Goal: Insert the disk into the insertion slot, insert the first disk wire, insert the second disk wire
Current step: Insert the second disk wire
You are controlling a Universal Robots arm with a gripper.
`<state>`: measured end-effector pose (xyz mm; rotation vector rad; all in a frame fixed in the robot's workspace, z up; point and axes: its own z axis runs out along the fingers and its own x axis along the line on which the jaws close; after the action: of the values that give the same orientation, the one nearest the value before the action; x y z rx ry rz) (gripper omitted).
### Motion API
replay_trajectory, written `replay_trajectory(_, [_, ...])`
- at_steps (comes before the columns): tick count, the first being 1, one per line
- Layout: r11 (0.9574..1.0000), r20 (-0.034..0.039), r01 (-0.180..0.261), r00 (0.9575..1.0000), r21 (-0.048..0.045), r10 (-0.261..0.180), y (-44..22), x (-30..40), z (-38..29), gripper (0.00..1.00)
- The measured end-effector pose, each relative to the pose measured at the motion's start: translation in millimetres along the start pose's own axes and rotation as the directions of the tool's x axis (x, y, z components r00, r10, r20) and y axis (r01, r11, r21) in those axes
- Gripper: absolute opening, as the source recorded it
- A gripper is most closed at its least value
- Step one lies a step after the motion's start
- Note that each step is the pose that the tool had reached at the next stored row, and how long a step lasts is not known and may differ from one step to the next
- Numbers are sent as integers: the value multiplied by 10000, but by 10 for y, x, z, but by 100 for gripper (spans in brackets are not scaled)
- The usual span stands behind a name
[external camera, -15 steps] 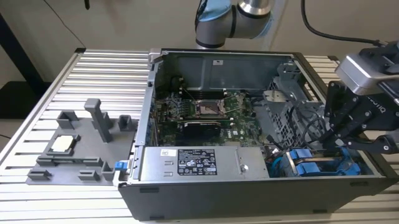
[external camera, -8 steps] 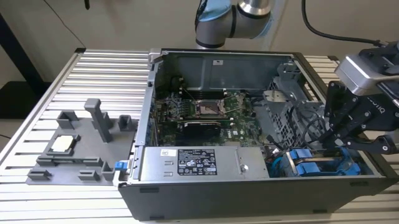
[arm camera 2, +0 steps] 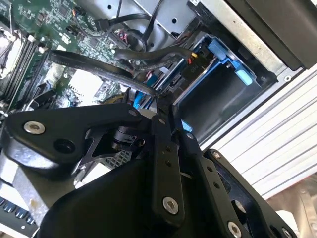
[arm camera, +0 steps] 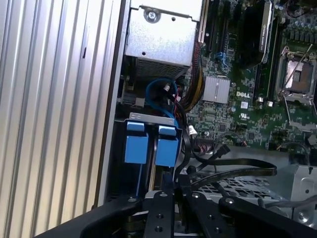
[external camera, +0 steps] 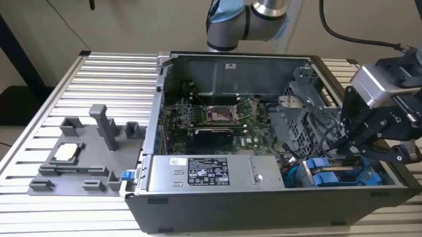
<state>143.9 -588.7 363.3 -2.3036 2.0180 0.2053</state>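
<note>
Two blue carriers sit side by side in the case's [external camera: 218, 217] near-right bay; the disk [arm camera: 167, 146] shows only its bright blue frame end. Hand [arm camera: 173, 191] just above it, fingers together on a black wire [arm camera: 233, 171].

From my remote seat I see a ribbed aluminium worktop [external camera: 112, 79] of parallel slats, brightly lit, running well off to the exterior view's left of the gripper [external camera: 353, 148]. Behind it stands a plain beige wall [external camera: 132, 24]. A dark vertical post [external camera: 20, 54] leans at the far side from the gripper, with pale floor [external camera: 10, 133] below it. A black cable [external camera: 359, 37] hangs above the gripper.
</note>
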Motion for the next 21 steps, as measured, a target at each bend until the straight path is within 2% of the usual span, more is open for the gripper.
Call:
replay_trajectory(2, [10000,40,4,10000,8,-4,-9,18,25,16])
replay_trajectory(5, [10000,176,10,9998,26,-10,-36,47,51,16])
replay_trajectory(7, [10000,234,-11,9997,37,10,-43,65,74,16])
replay_trajectory(12, [9997,264,-216,9994,70,214,-52,91,125,16])
replay_trajectory(16, [9996,260,-275,9993,78,273,-53,92,130,16])
replay_trajectory(21, [9980,275,-616,9977,130,613,-56,98,172,16])
